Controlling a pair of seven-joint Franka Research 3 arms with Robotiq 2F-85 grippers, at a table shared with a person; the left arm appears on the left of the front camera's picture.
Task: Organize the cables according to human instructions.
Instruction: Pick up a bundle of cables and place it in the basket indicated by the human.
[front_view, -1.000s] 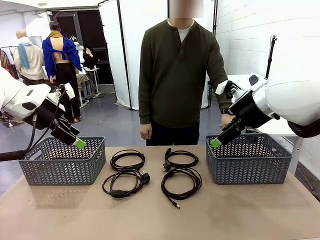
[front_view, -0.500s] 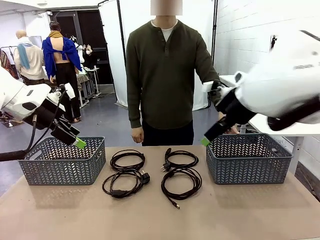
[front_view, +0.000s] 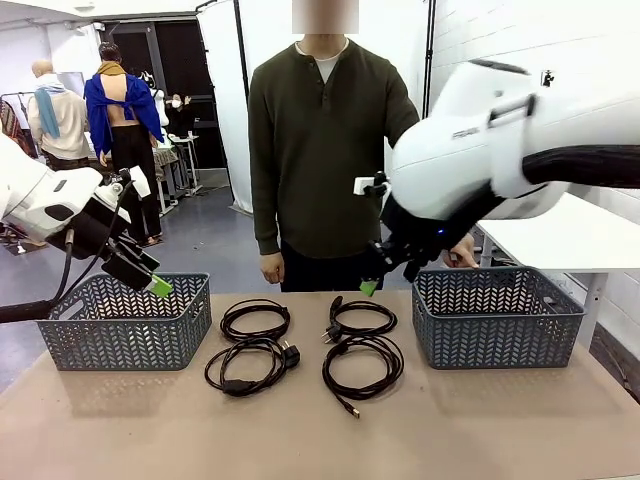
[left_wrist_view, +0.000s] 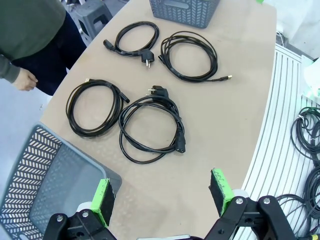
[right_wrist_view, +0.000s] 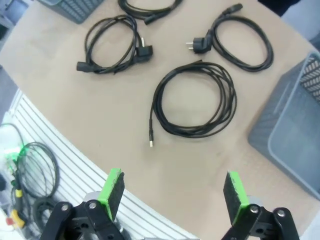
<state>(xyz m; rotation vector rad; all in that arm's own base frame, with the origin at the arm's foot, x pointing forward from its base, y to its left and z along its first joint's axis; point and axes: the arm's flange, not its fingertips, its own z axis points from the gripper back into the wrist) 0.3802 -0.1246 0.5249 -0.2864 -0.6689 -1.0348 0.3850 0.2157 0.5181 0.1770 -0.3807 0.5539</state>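
Observation:
Four coiled black cables lie mid-table between two baskets: back left (front_view: 255, 319), front left (front_view: 250, 366), back right (front_view: 360, 318) and front right (front_view: 362, 366). My left gripper (front_view: 152, 281) hangs open over the left basket (front_view: 125, 322); its own view (left_wrist_view: 161, 196) looks down on all four coils (left_wrist_view: 95, 107) (left_wrist_view: 150, 127). Open as well, my right gripper (front_view: 370, 286) hovers above the back right coil. In the right wrist view this gripper (right_wrist_view: 173, 190) is over bare table, just short of the thin-plug coil (right_wrist_view: 195, 100).
A grey right basket (front_view: 497, 315) stands beside the cables. The person stands at the far edge, one hand (front_view: 270, 268) hanging down, the other (front_view: 462, 255) by the right basket's rim. White rails and spare cords (right_wrist_view: 30, 165) lie below the table's near edge.
My right arm has swung left from over the right basket toward the middle, above the cables. The person has stepped slightly left. The left arm has not moved.

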